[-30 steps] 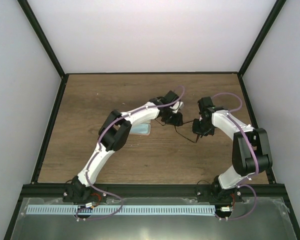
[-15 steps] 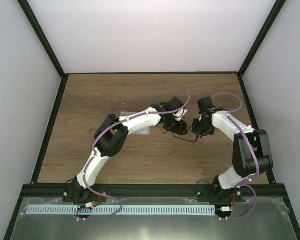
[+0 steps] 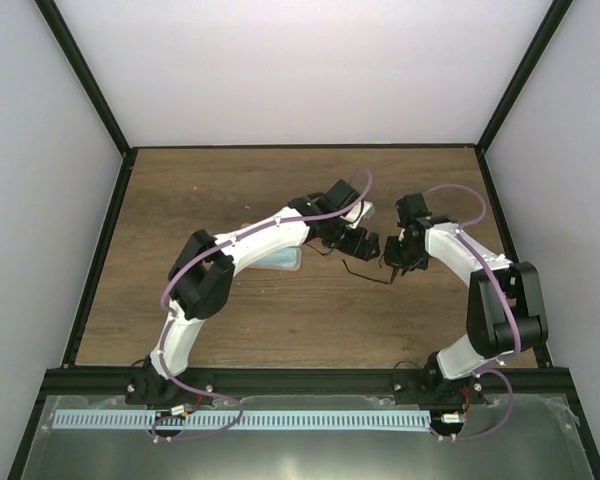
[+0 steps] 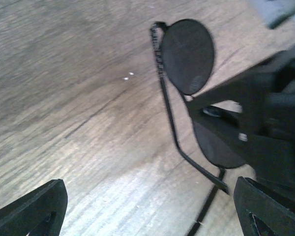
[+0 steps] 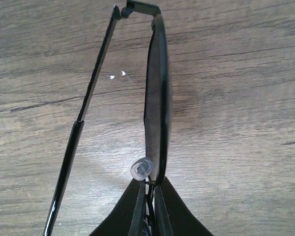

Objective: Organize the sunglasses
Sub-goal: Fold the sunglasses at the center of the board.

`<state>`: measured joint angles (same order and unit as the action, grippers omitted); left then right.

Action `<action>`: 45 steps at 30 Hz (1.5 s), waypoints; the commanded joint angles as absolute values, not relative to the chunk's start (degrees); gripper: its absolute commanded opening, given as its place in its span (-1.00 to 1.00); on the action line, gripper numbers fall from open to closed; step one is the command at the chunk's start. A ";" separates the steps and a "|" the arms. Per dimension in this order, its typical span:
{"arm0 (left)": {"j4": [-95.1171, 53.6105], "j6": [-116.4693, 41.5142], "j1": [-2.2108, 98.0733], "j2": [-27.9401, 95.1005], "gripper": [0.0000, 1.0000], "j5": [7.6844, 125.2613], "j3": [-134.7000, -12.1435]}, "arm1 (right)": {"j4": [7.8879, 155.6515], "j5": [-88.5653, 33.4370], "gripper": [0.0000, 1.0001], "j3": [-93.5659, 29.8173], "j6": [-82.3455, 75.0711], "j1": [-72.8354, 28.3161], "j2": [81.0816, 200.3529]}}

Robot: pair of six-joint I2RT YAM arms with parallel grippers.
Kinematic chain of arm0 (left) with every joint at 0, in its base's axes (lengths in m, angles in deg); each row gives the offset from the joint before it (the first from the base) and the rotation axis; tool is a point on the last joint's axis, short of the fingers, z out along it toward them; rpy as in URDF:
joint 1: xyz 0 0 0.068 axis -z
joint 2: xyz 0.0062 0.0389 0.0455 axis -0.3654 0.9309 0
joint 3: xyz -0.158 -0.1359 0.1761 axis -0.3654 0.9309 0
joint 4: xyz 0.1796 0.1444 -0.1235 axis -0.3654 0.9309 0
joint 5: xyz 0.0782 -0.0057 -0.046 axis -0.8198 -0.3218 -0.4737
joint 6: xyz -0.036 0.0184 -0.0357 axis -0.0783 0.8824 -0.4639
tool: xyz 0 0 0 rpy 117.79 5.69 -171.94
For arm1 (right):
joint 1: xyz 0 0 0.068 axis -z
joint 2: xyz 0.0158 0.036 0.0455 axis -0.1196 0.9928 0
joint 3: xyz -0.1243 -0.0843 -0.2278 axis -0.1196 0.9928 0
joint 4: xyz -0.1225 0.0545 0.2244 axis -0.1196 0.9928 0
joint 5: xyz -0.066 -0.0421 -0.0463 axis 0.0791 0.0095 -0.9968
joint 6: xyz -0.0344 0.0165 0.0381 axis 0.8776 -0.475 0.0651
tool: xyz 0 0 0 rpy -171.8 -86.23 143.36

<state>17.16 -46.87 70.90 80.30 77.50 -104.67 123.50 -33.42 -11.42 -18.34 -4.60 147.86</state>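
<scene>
The black sunglasses (image 5: 157, 98) hang a little above the wooden table, with my right gripper (image 5: 150, 191) shut on their bridge beside the clear nose pad (image 5: 141, 168). One thin temple arm (image 5: 91, 88) stands out to the left of the edge-on lens. In the left wrist view the sunglasses (image 4: 187, 56) show a round dark lens, and the right gripper (image 4: 265, 123) is clamped between the lenses. My left gripper (image 4: 147, 216) stands open, with nothing between its fingertips (image 4: 32, 211). From above, the left gripper (image 3: 358, 245) sits just left of the right gripper (image 3: 392, 262).
A light blue cloth (image 3: 283, 262) lies partly under the left forearm. Black frame rails (image 3: 100, 260) and white walls bound the wooden table (image 3: 180, 200) on three sides.
My left gripper has opened wide and let go of the temple arm, drawing back a little. The right gripper stays shut on the sunglasses in the same place.
</scene>
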 commanded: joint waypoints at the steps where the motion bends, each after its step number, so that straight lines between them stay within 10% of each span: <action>1: 20.35 -47.26 70.16 83.63 0.89 72.91 -106.39 | 123.70 -32.62 -0.90 -12.38 -18.12 -5.07 145.04; 9: 22.01 -60.87 66.42 73.39 0.77 53.71 -100.07 | 123.50 -34.48 -0.91 -12.45 -21.59 -5.09 146.14; 19: 21.45 -80.82 68.59 65.70 0.14 51.12 -87.96 | 123.09 -33.16 -0.91 -17.70 -26.76 -4.73 151.25; 45: 21.26 -81.82 71.77 84.52 0.17 58.47 -106.05 | 124.74 -30.11 -0.92 -22.49 -26.94 -11.77 151.16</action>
<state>20.49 -83.52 71.78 82.18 57.06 -102.11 124.77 -31.48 -21.95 -26.47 -10.30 153.30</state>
